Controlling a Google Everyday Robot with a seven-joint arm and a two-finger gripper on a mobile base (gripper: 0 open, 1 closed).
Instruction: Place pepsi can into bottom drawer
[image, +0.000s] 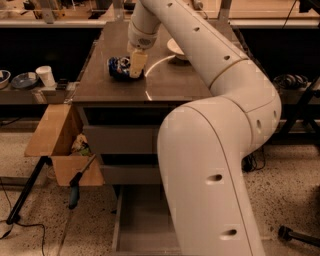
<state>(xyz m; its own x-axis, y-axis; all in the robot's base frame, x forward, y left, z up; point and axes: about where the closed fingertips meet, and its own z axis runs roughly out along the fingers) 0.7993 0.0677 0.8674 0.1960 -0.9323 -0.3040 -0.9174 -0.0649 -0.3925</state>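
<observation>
The pepsi can lies on its side on the brown cabinet top, left of the middle. My gripper hangs down from the arm right at the can's right end, touching or nearly touching it. The bottom drawer is pulled out near the floor, and its bare grey floor shows left of my arm's big lower link, which hides its right part.
A white bowl sits on the cabinet top behind and to the right of the gripper. Two upper drawers are closed. An open cardboard box hangs at the cabinet's left. A side shelf holds a white cup.
</observation>
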